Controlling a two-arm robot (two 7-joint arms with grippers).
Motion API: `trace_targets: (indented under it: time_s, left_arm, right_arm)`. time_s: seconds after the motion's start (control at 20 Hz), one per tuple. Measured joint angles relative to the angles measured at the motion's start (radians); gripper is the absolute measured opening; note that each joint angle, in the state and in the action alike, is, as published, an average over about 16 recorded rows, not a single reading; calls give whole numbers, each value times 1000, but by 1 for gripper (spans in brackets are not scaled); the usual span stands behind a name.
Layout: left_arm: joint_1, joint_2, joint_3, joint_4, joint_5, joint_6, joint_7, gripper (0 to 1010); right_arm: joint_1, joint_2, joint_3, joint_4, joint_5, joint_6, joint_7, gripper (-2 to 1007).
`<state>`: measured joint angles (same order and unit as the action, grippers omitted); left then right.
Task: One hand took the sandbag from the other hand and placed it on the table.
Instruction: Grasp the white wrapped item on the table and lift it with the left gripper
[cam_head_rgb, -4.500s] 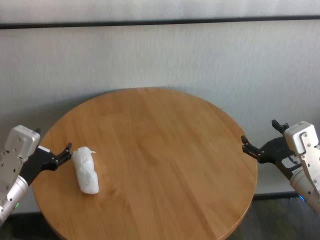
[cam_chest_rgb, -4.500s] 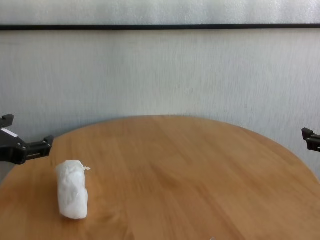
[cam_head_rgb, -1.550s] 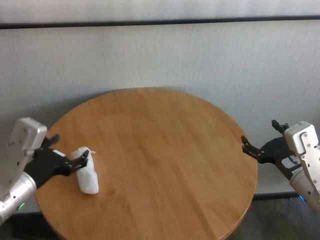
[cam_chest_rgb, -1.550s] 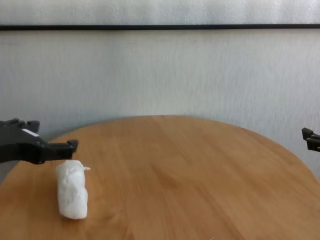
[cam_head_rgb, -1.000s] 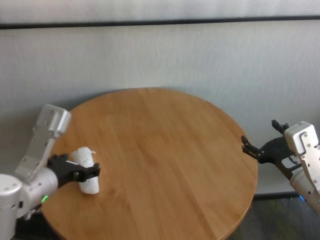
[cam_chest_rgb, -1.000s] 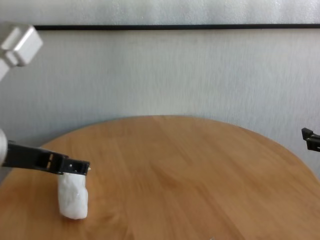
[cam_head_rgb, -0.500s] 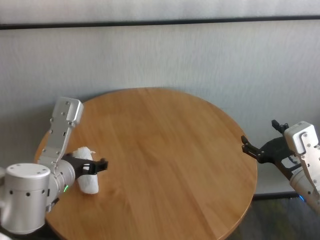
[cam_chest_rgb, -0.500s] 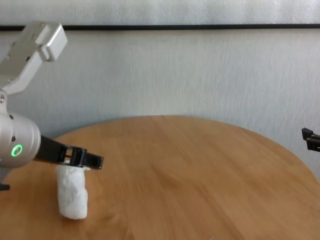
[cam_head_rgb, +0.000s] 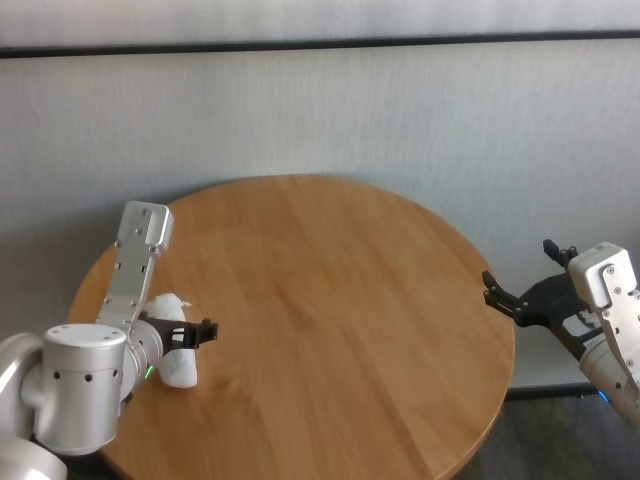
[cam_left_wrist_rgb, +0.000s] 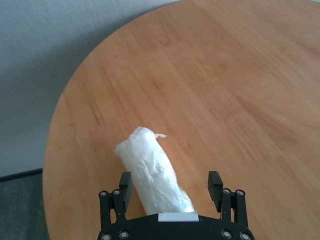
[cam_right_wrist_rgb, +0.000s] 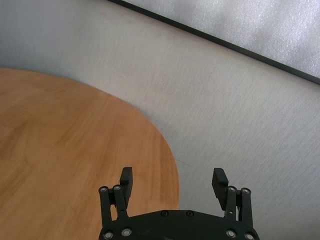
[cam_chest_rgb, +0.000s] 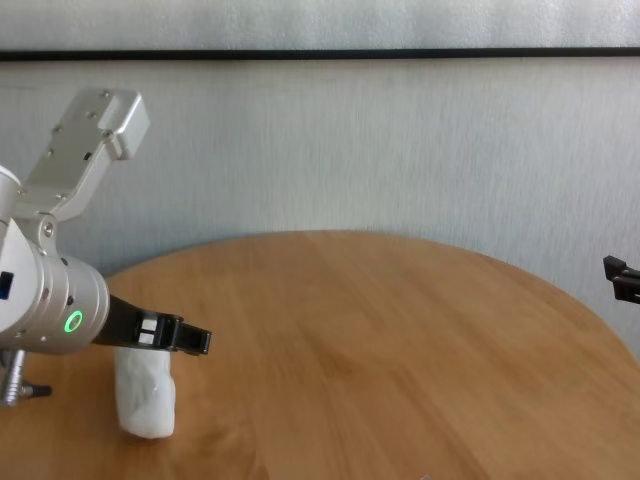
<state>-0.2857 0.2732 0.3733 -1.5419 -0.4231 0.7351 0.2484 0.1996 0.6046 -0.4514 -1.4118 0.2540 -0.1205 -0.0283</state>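
The white crinkled sandbag (cam_head_rgb: 178, 368) lies on the round wooden table (cam_head_rgb: 330, 300) near its left edge. My left gripper (cam_head_rgb: 203, 331), on the green-lit arm, hovers open just above the sandbag. In the left wrist view the sandbag (cam_left_wrist_rgb: 152, 170) lies lengthwise between the open fingers (cam_left_wrist_rgb: 124, 183), nearer one of them, and my left gripper (cam_left_wrist_rgb: 170, 184) holds nothing. In the chest view the left gripper (cam_chest_rgb: 197, 341) reaches past the top of the sandbag (cam_chest_rgb: 146, 395). My right gripper (cam_head_rgb: 498, 294) is open and empty off the table's right edge, as the right wrist view (cam_right_wrist_rgb: 172, 179) shows.
A plain grey wall stands behind the table. The table's bare wood (cam_chest_rgb: 400, 350) stretches from the sandbag to the right edge (cam_right_wrist_rgb: 165, 150). The right gripper's tip (cam_chest_rgb: 620, 278) shows at the far right of the chest view.
My left arm has swung in over the table, carrying the open gripper rightward above the sandbag. The sandbag has not moved. The right arm is still.
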Motion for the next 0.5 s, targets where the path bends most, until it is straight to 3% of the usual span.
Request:
trace_targets:
  time_s: [0.2,0.5]
  left_arm:
    - [-8,-13,-5,28,9,-5,1,1000]
    - [-8,-27,-19,44,14,14,6,1000]
  right_arm:
    - [0,0,0,0,0,0,0,1000]
    - [0,0,0,0,0,0,0,1000]
